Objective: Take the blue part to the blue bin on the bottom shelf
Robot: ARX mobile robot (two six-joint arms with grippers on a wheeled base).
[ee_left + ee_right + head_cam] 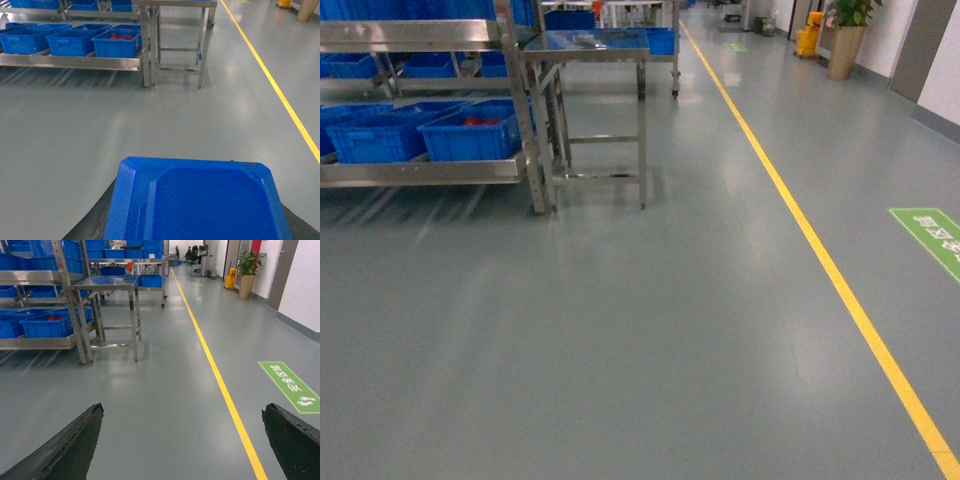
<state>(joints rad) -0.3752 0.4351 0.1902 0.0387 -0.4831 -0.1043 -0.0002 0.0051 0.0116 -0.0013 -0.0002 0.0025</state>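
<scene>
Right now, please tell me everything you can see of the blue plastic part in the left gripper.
The blue plastic part fills the bottom of the left wrist view: a flat, tray-like piece with a raised rim, angled corners and a textured, recessed middle. It looks clean and whole. It lies level between the dark fingers of the left gripper, above the grey floor.

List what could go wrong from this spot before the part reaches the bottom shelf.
1. The left pincer's blue part fills the low left wrist view, so obstacles near that arm may go unseen.
2. The steel table stands right beside the rack post; a wide approach could clip its legs.
3. The nearest blue bin on the bottom shelf already holds something red, so it may be the wrong bin.
</scene>
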